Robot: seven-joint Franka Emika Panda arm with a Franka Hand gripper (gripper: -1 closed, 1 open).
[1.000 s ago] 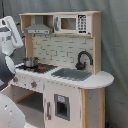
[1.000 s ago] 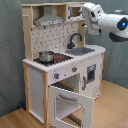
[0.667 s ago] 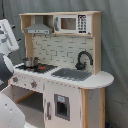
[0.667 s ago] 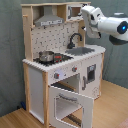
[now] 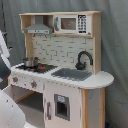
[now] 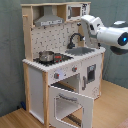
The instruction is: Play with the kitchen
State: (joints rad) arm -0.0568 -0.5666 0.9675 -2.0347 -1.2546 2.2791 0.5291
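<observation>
Kitchen point(image 5: 65, 70) stands upright on the floor, long axis vertical. Front faces the first exterior view's lower left and the second exterior view's lower right. Oven door point(image 6: 71, 104) hangs open, swung out sideways. Small pot point(image 6: 46, 56) sits on the stovetop point(image 6: 52, 58). Arm point(image 6: 107, 34) is up in front of the kitchen, away from the faucet point(image 6: 74, 39) and sink point(image 6: 83, 50). Claw is released. Progress looks partial: door opened; knobs, faucet and pot show no sign of handling.
</observation>
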